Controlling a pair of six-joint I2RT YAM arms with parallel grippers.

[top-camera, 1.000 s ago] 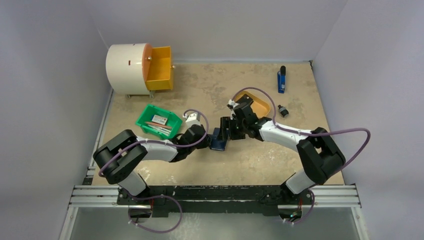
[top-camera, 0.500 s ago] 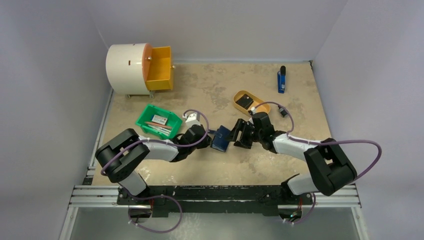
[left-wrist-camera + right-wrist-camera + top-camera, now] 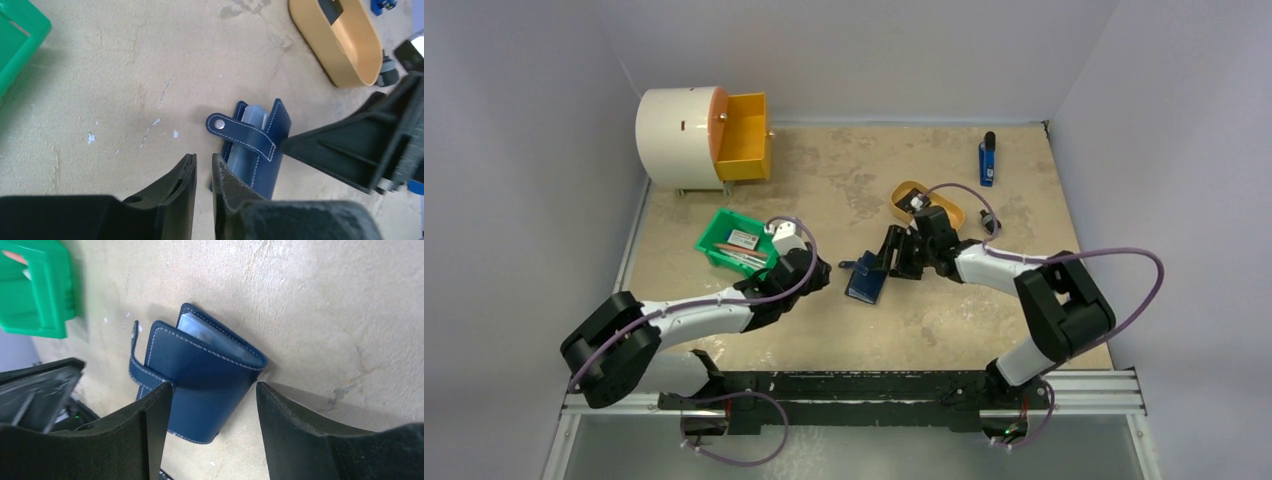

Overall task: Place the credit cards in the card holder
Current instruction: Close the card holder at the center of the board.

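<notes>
The navy-blue card holder lies half folded on the table, its snap tab with a light stud sticking out to the left. A pale clear sleeve shows between its covers. My left gripper hovers just left of the holder, its jaws a narrow gap apart with nothing between them. My right gripper is open and straddles the holder's folded end without clamping it. Pens and a small box lie in the green bin.
A mustard-yellow oval tray with a dark flat piece sits behind the right arm. A white drum with an open orange drawer stands at the back left. A blue tool and a small black part lie at the back right.
My left gripper has let go of the snap tab and drawn back to the left, parting slightly. My right gripper turned at the holder and narrowed a little.
</notes>
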